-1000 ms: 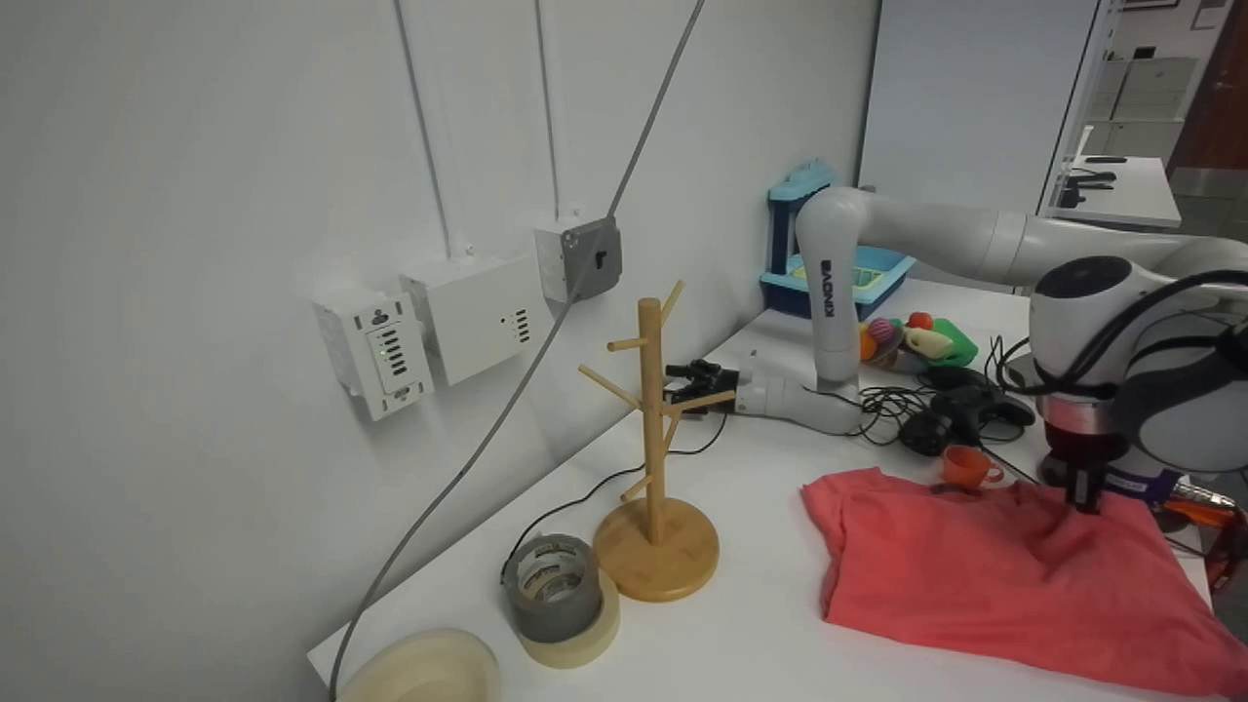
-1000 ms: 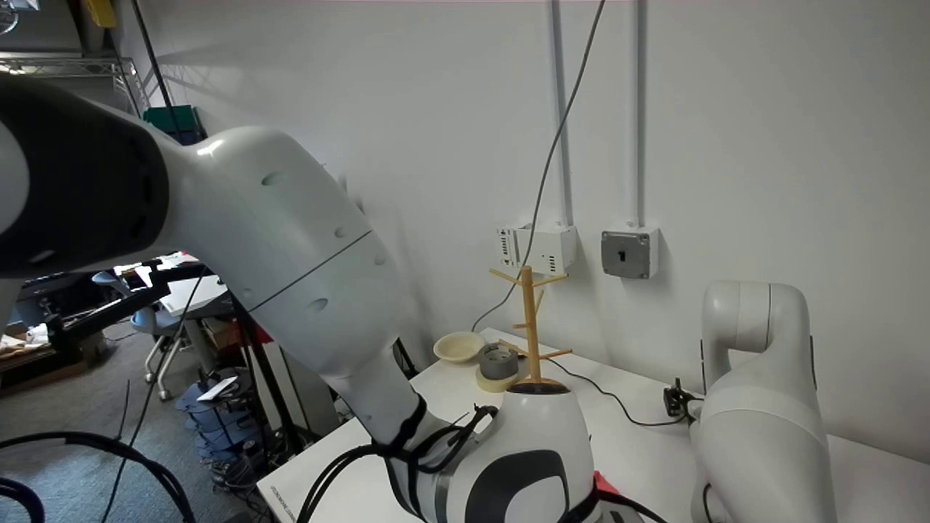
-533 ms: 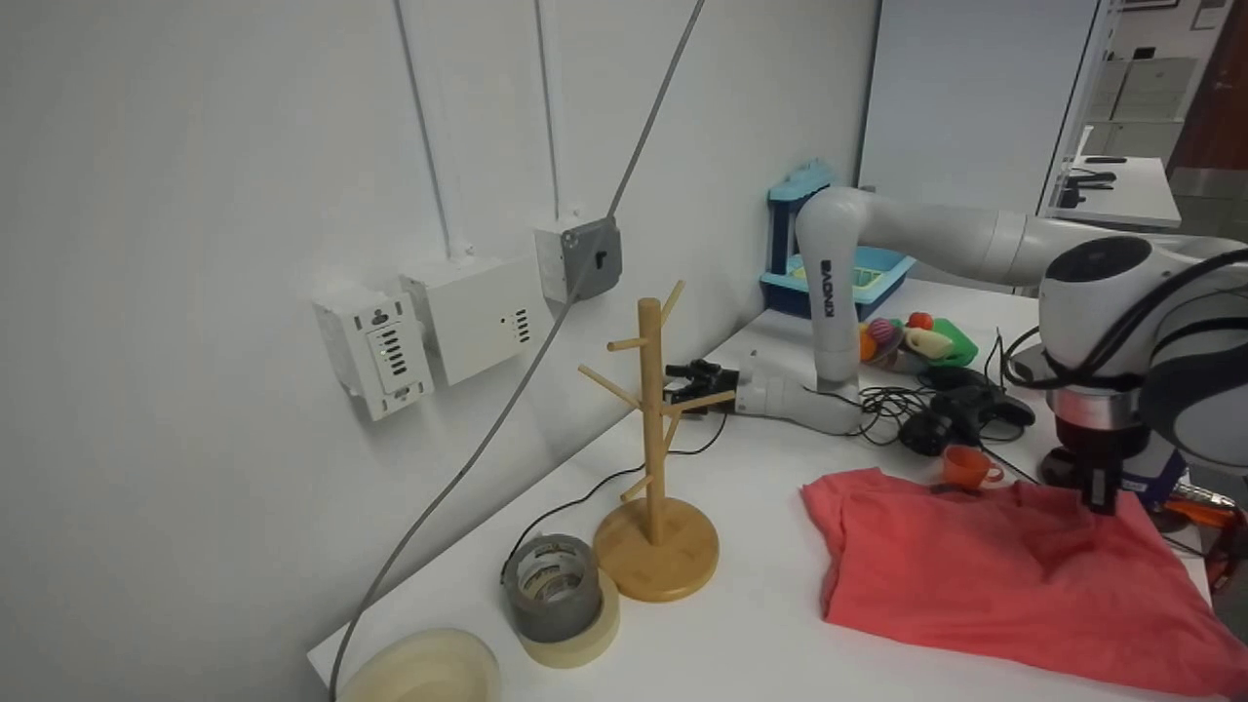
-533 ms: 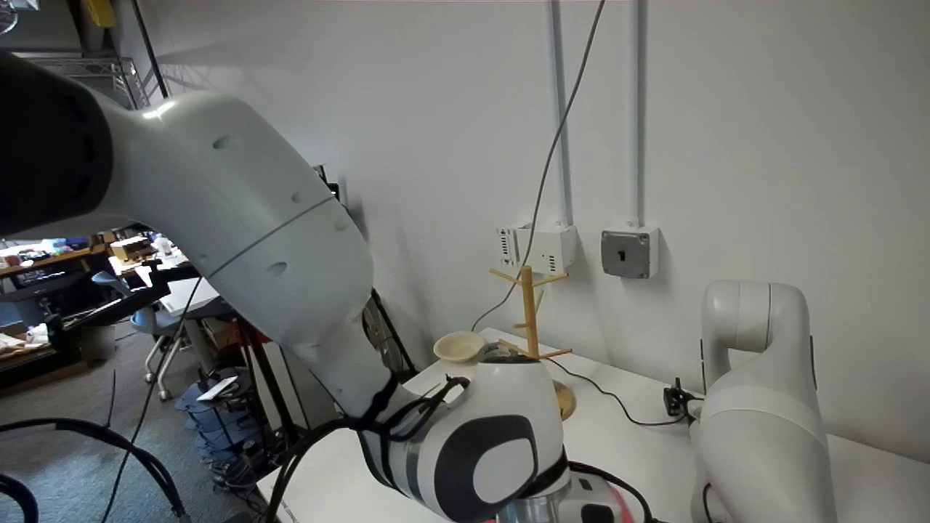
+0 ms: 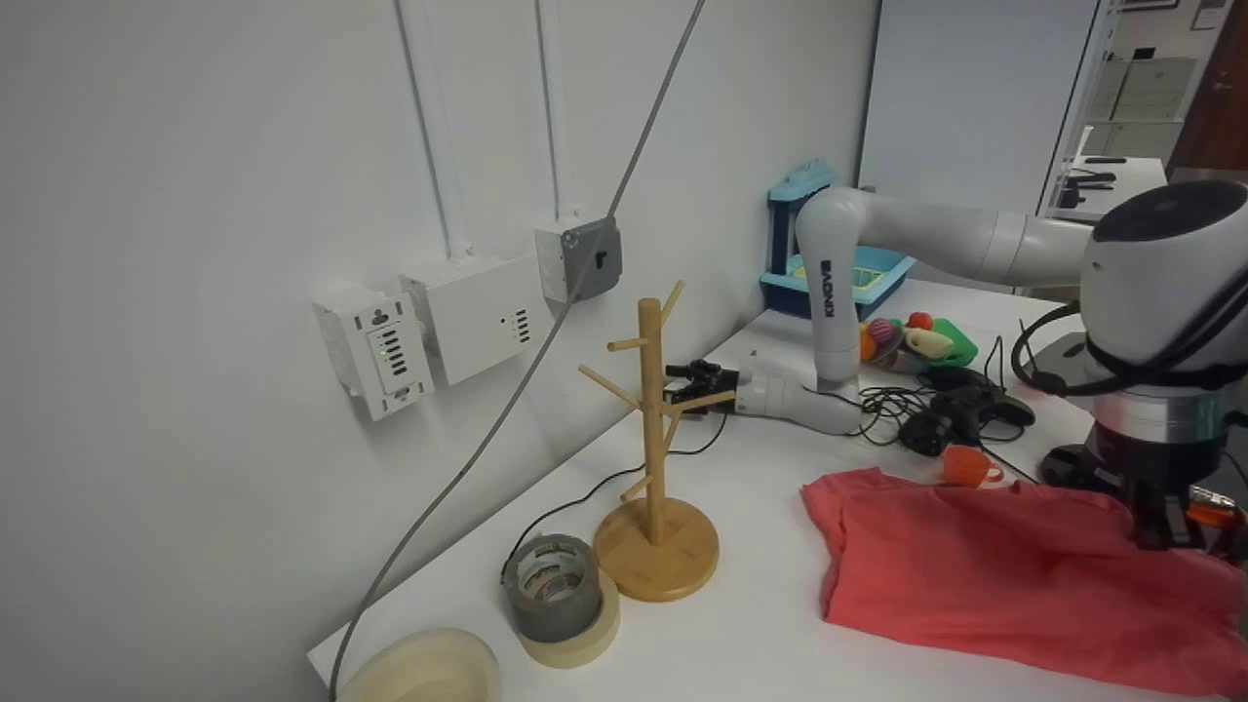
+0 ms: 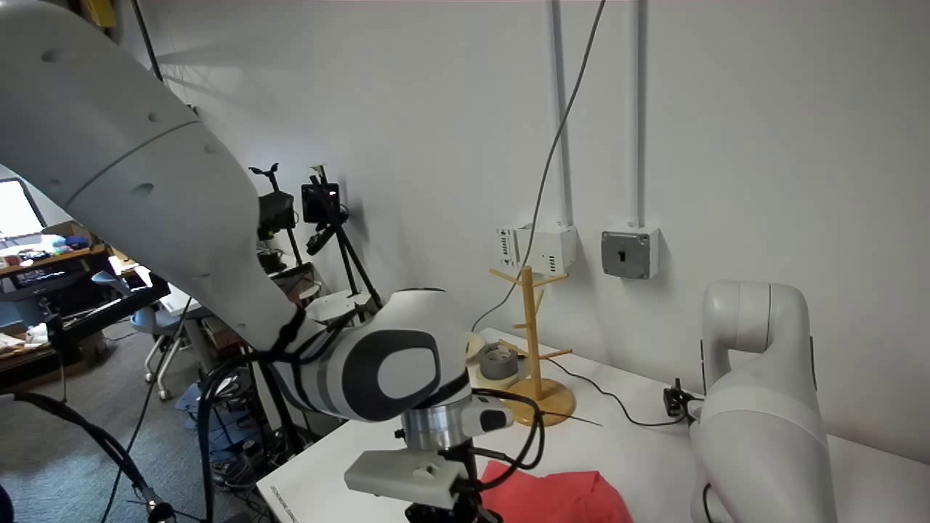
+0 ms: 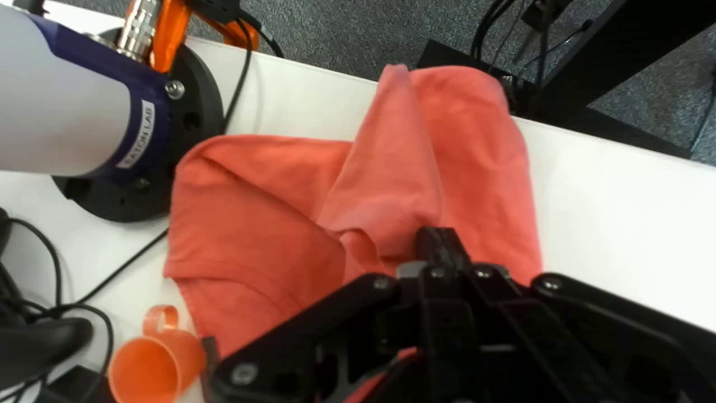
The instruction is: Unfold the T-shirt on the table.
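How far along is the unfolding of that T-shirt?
Done: the T-shirt lies partly spread on the table. In hand: the shut tool is over the T-shirt; whether it grips any of it, I can't tell. Left: the wrist view shows overlapping folds, so more opening out seems needed.

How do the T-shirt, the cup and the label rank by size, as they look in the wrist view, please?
From largest to smallest:
1. T-shirt, although partly hidden by the tool
2. cup
3. label, clearly the smallest
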